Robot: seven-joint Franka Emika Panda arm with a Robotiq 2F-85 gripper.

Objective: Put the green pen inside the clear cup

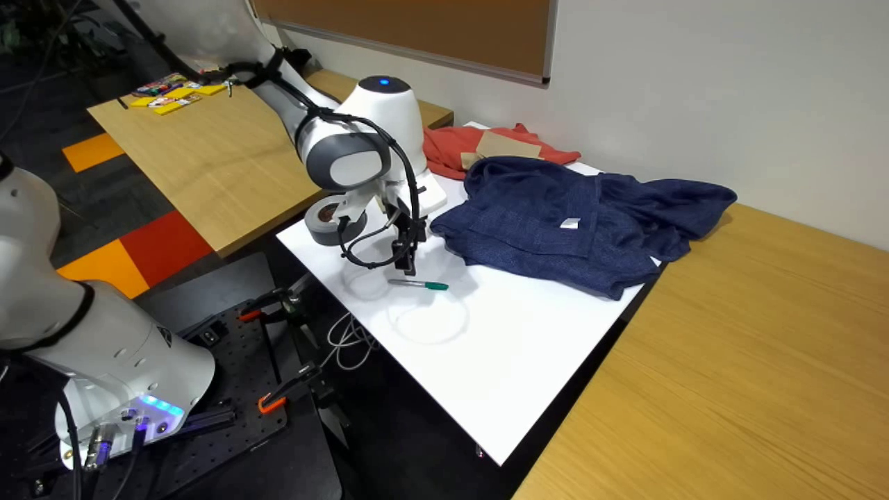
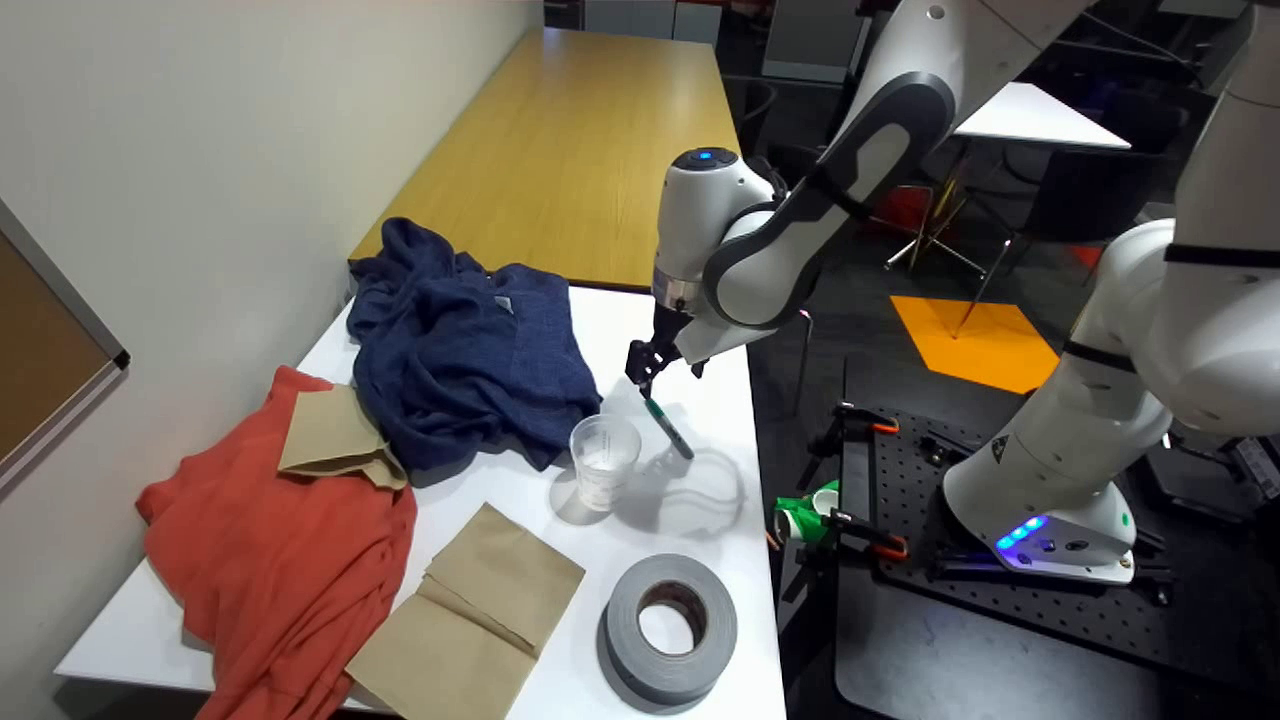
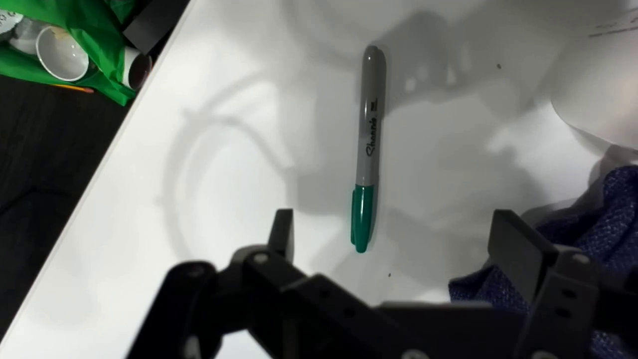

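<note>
The green pen lies flat on the white table, with a grey body and a green cap. It shows in both exterior views and in the wrist view. The clear cup stands upright beside the pen. Part of it shows at the right edge of the wrist view; in an exterior view the arm hides it. My gripper is open and empty above the table. In the wrist view the pen's cap end lies between the fingertips, nearer the left finger. The gripper also shows in both exterior views.
A dark blue cloth lies beside the gripper, close to the right finger in the wrist view. A grey tape roll, brown paper and an orange-red cloth lie on the table. A wall runs behind.
</note>
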